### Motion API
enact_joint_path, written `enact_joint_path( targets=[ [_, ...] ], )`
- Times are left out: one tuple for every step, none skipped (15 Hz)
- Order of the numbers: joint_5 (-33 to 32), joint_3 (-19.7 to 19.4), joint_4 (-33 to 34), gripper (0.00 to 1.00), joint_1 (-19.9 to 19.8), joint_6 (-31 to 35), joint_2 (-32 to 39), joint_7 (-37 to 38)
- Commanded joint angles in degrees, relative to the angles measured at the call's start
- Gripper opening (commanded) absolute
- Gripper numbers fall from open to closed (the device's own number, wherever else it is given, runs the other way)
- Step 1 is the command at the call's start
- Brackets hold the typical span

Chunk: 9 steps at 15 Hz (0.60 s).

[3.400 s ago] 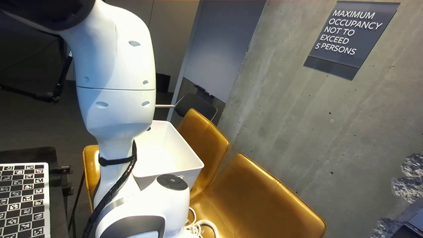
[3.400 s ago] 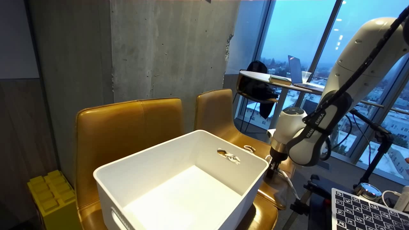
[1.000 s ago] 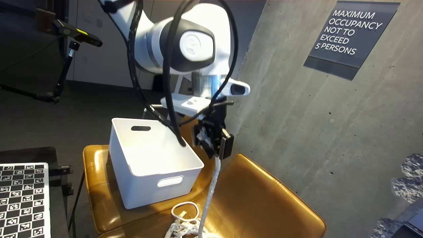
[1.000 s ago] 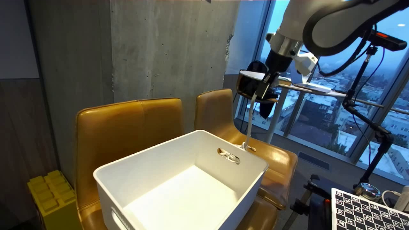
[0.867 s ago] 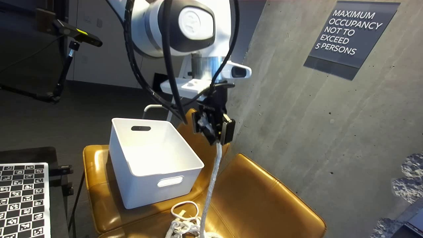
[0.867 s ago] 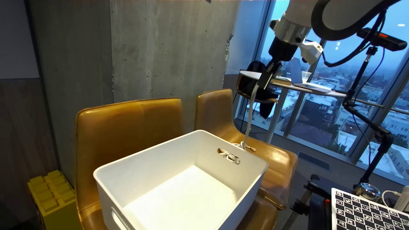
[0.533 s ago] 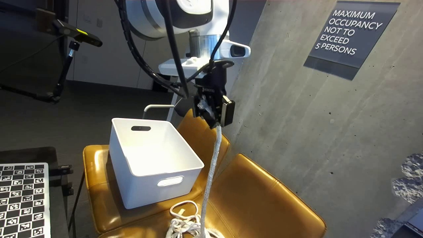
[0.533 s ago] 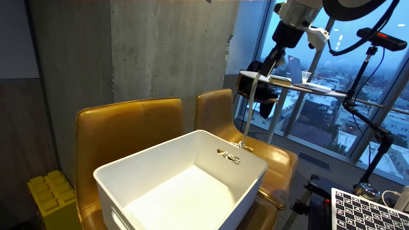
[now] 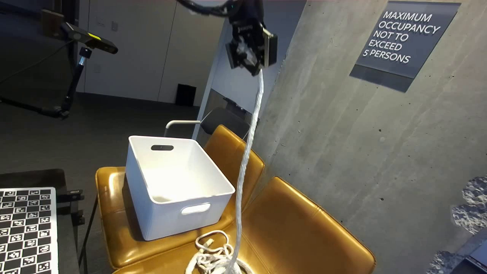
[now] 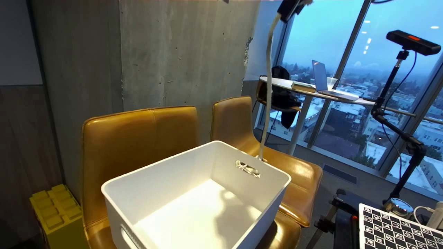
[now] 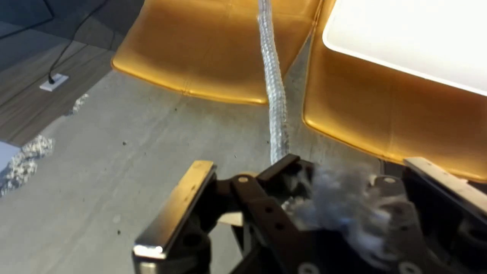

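Here at the left of an exterior view we've got a checkered marker board (image 9: 28,232), and above it a camera (image 9: 89,40) up on a jointed black stand (image 9: 59,112). Sliding right, we reach the 1st tan chair (image 9: 114,213), and look, it bears a white bin (image 9: 171,219), slotted end facing us! Just beside the bin, on the 2nd tan chair (image 9: 304,228), we spot a loose white tangle (image 9: 213,262), and out of it a pale braided rope (image 9: 245,161) runs up to the gripper (image 9: 259,68). The jaws are together, clamped on that rope, well above the bin in both exterior views, and our wrist view shows the rope leading away from them. Farther right, a concrete wall (image 9: 335,144), bearing a sign (image 9: 403,42): we read maximum occupancy, 5 persons.
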Motion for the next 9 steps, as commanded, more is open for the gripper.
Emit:
enact_joint_path(
  targets=[
    [-2.28, 4.94, 5.0, 0.0, 1.41, -4.54, -4.21, 0.67],
    [-2.91, 6.57, 6.51, 0.0, 1.93, -5.39, -5.06, 1.03],
    [-3.31, 8.17, 8.65, 0.0, 2.47, -6.92, -5.47, 1.37],
    [-3.89, 9.77, 11.17, 0.0, 3.04, -8.49, -5.54, 1.72],
    [-4.44, 11.44, 14.07, 0.0, 3.58, -10.54, -5.41, 2.2],
    [-4.93, 13.03, 17.23, 0.0, 4.07, -12.66, -5.02, 2.66],
    [-5.52, 14.26, 19.57, 0.0, 4.46, -14.07, -4.55, 2.86],
    [-6.01, 15.18, 21.38, 0.0, 4.72, -15.02, -4.16, 2.95],
    [-6.38, 16.02, 23.17, 0.0, 4.98, -16.14, -3.56, 2.92]
  ],
)
